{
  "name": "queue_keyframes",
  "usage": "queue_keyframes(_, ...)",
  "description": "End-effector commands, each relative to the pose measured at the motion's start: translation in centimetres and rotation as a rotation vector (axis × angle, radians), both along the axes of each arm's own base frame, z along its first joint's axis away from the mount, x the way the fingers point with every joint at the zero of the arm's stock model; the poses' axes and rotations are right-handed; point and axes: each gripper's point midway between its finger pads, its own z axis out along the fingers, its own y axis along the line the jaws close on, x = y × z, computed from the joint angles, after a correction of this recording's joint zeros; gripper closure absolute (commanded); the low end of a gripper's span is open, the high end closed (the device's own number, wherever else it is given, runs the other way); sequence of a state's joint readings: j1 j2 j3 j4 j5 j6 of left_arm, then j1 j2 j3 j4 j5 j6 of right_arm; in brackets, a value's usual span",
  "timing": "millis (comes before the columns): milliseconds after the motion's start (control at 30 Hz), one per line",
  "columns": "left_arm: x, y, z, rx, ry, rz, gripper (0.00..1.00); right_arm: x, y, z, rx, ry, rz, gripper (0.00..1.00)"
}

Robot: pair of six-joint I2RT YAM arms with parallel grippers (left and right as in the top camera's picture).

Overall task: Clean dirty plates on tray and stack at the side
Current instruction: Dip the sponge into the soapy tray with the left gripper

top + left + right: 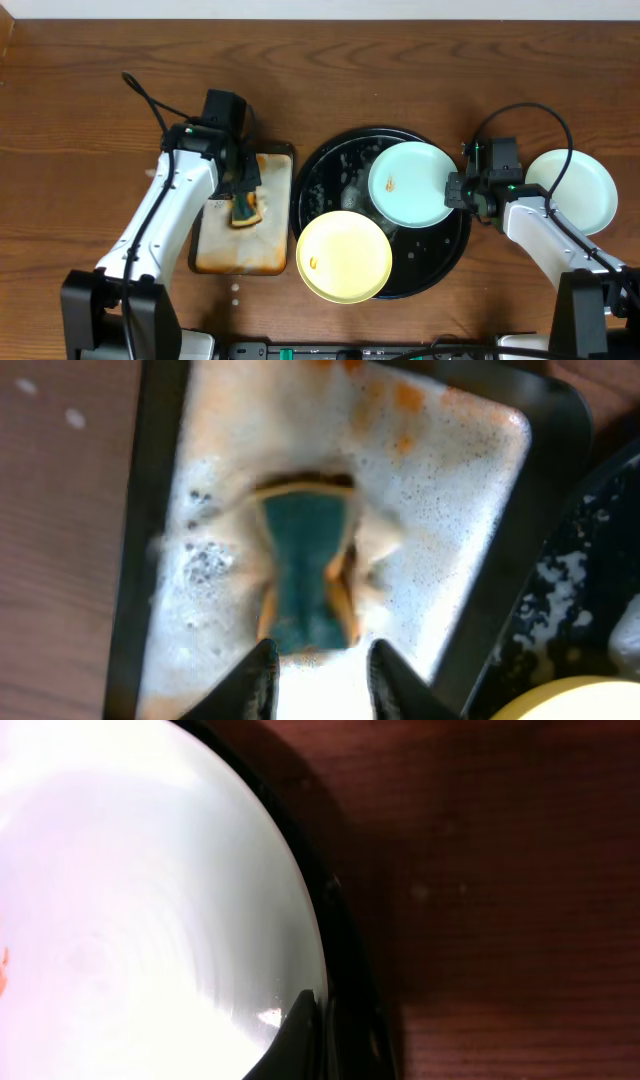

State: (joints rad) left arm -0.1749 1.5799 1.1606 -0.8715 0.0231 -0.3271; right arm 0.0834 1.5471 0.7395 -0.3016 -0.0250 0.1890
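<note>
Closest beneath the overhead camera are the two arm ends. The left gripper [240, 188] hangs over the small tray [215, 255], a rectangular one stained orange. The right gripper [458, 190] sits at the right rim of the mint plate [410, 183]. That plate lies face up on the far right part of the black tray [325, 175], with an orange smear [390, 184] left of its centre. Being round, it has no long axis. The yellow plate [345, 257] also lies face up, overhanging the tray's near left rim. A second mint plate [575, 190] rests on the table [400, 60] just right of the tray.

From the left wrist, the two fingers [262, 680] stand apart with the near end of the green sponge [305, 575] at their tips. Whether they press it I cannot tell. The sponge is narrowed at its waist and lies in white foam [440, 490], its long axis running straight away from the gripper.

From the right wrist, two dark fingers show, closed together, at the mint plate's rim beside the tray's raised rim. That gripper is shut. The plate looks pale and glossy.
</note>
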Motion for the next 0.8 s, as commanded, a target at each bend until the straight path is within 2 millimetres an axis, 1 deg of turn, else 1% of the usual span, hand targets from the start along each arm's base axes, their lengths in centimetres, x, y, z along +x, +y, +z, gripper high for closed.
queue_keyframes(0, -0.9, 0.3, -2.2, 0.015, 0.025, -0.004, 0.59, 0.1, -0.2, 0.1, -0.033, -0.008, 0.031, 0.99)
queue_keyframes(100, -0.6, 0.3, -3.9, 0.012, 0.006, -0.004, 0.58, 0.1, -0.2, 0.1, -0.033, -0.008, 0.031, 0.99)
queue_keyframes(233, -1.1, 0.4, -5.0, 0.02, 0.029, -0.002, 0.58, 0.0, -0.2, 0.1, -0.033, -0.007, 0.031, 0.99)
queue_keyframes(333, -1.1, 2.7, -6.2, 0.143, 0.03, 0.085, 0.58, 0.0, -0.2, 0.1, -0.029, -0.006, 0.025, 0.99)
queue_keyframes(367, -1.0, 3.2, -6.6, 0.168, 0.026, 0.107, 0.58, 0.0, -0.2, 0.1, -0.028, -0.006, 0.021, 0.99)
queue_keyframes(400, -0.9, 3.2, -7.0, 0.168, 0.026, 0.11, 0.58, 0.1, -0.2, 0.1, -0.027, -0.007, 0.021, 0.99)
queue_keyframes(433, -0.8, 3.0, -7.5, 0.159, 0.03, 0.107, 0.6, 0.0, -0.2, 0.1, -0.027, -0.006, 0.021, 0.99)
queue_keyframes(567, -0.6, 1.8, -9.9, 0.097, 0.071, 0.092, 0.75, 0.0, -0.2, 0.1, -0.027, -0.006, 0.021, 0.99)
queue_keyframes(633, -0.6, 0.9, -11.1, 0.057, 0.096, 0.06, 0.8, 0.1, -0.2, 0.1, -0.026, -0.006, 0.018, 0.99)
queue_keyframes(667, -0.7, 0.5, -11.6, 0.038, 0.109, 0.042, 0.81, 0.0, -0.2, 0.1, -0.026, -0.006, 0.018, 0.99)
queue_keyframes(700, -0.9, 0.2, -12.1, 0.021, 0.125, 0.032, 0.86, 0.0, -0.2, 0.1, -0.026, -0.006, 0.018, 0.99)
queue_keyframes(767, -1.2, 0.1, -12.5, 0.018, 0.144, 0.031, 0.92, 0.0, -0.2, 0.1, -0.026, -0.006, 0.018, 0.99)
